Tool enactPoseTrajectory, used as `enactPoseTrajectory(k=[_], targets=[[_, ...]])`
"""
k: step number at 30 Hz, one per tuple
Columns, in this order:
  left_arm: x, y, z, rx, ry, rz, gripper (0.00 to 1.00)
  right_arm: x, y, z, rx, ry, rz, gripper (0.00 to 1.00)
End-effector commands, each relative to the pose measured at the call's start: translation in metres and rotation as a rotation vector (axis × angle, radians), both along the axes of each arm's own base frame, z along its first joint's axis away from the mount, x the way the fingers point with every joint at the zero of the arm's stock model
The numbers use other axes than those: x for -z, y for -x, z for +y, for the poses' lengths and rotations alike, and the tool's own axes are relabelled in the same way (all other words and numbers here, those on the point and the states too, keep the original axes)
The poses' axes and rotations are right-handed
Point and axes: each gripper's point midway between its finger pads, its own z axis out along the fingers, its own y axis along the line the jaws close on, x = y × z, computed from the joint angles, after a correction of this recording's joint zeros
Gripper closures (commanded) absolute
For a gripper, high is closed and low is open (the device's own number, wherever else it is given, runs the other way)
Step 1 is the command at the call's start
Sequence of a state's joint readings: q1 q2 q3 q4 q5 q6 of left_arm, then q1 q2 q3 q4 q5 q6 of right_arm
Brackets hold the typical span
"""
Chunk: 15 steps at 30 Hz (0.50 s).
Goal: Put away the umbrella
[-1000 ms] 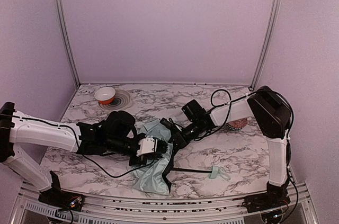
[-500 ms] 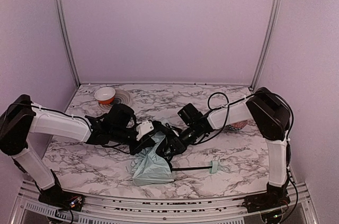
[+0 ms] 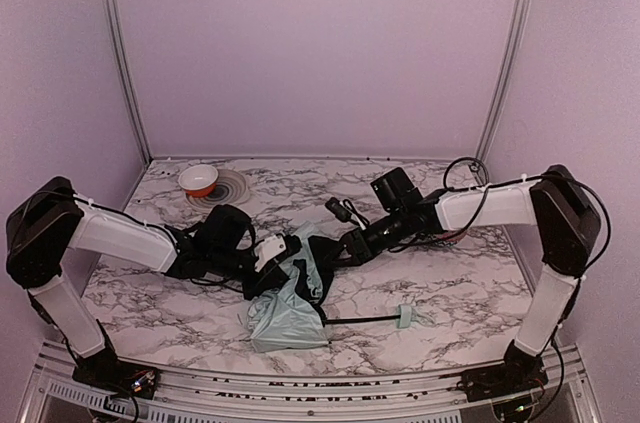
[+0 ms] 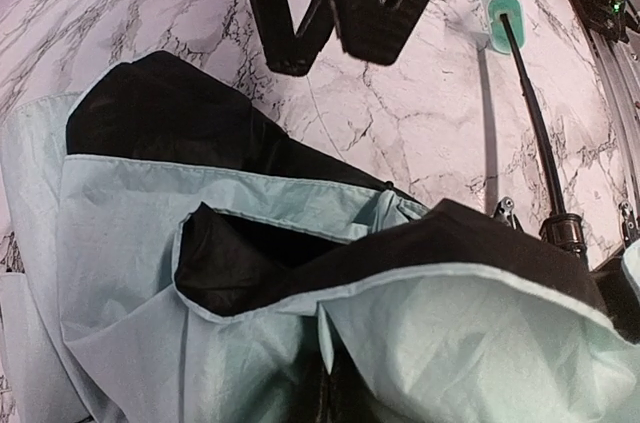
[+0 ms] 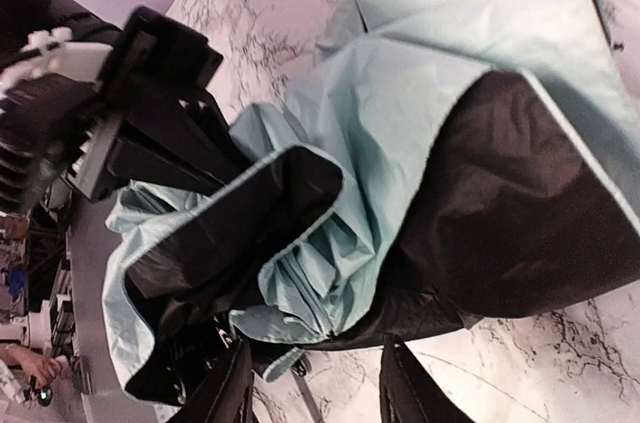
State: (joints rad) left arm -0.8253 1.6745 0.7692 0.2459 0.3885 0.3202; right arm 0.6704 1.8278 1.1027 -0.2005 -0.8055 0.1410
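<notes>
The umbrella lies at the front middle of the table, its pale mint-green canopy [image 3: 287,309] crumpled with the black lining showing. Its slim black shaft [image 3: 360,320] runs right to the small green handle [image 3: 403,319]. My left gripper [image 3: 285,250] is buried in the canopy's upper edge. In the left wrist view, fabric [image 4: 200,273] drapes over its fingers and a pleat runs between them. My right gripper [image 3: 336,253] is open just right of the canopy; in the right wrist view [image 5: 315,348] its fingers stand apart before the folds [image 5: 450,93], holding nothing.
An orange bowl [image 3: 198,179] sits on a grey ringed plate [image 3: 228,189] at the back left. A pink patterned lump [image 3: 452,235] lies behind my right forearm. Lilac walls close in the table on three sides.
My right gripper has drawn back up and to the right, off the canopy. My left gripper has shifted back from the front edge, and the canopy now bunches up higher between the grippers.
</notes>
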Motion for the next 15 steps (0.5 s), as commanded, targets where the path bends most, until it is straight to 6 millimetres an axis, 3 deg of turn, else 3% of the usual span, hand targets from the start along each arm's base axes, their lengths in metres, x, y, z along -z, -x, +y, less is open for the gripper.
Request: enactPoseTrajectory(k=[1, 3, 5, 10, 15], targets=[[-0.003, -0.002, -0.001, -0.013, 0.036, 0.044, 1.00, -0.055, 0.014, 0.025, -0.030, -0.104, -0.126, 0.55], [-0.008, -0.007, -0.001, -0.031, 0.050, 0.050, 1.00, -0.065, 0.015, 0.032, 0.007, -0.153, -0.090, 0.54], [-0.012, -0.011, -0.001, -0.052, 0.062, 0.056, 1.00, -0.062, 0.016, 0.037, 0.046, -0.167, 0.002, 0.53], [-0.022, -0.014, -0.003, -0.064, 0.092, 0.053, 1.00, -0.035, 0.016, 0.053, 0.111, -0.128, 0.120, 0.48], [-0.025, -0.017, -0.004, -0.079, 0.101, 0.048, 1.00, -0.027, 0.016, 0.073, 0.101, -0.120, 0.153, 0.45]])
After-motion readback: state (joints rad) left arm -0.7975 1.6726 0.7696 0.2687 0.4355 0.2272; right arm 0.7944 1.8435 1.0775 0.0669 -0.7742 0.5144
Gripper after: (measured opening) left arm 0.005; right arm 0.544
